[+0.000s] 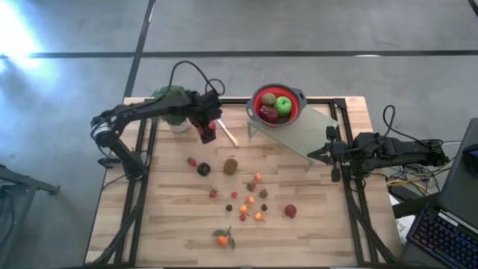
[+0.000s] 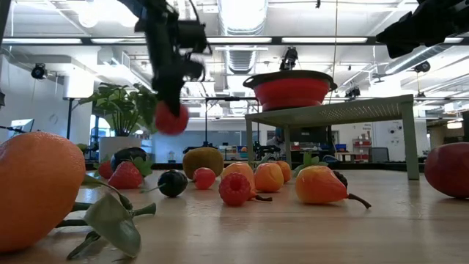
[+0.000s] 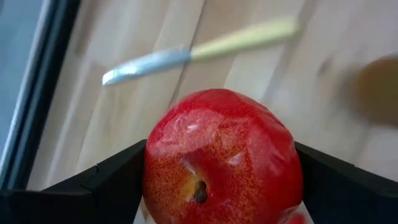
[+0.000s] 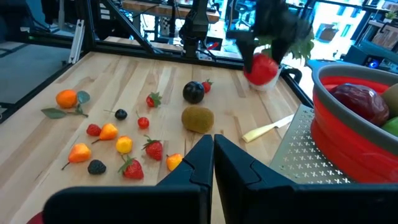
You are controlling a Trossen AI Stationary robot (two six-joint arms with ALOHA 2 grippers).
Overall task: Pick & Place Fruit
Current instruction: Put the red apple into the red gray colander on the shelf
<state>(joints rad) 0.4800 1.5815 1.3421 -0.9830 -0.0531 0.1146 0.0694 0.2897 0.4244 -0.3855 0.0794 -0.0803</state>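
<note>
Red apple [image 3: 222, 158] between left gripper [image 3: 217, 180] fingers

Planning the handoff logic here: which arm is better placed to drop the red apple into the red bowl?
Left. The left gripper already holds the red apple above the table, beside the red bowl. The right gripper waits shut and empty at the table's right edge.

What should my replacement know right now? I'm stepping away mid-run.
Left gripper: shut on a red apple, lifted above the table near the knife.
Right gripper: shut, empty, waiting at the table's right edge.
Done: the red bowl on the rack already holds some fruit, including a green apple.
Left: kiwi, plum, tangerine, strawberries and berries on the table.
</note>
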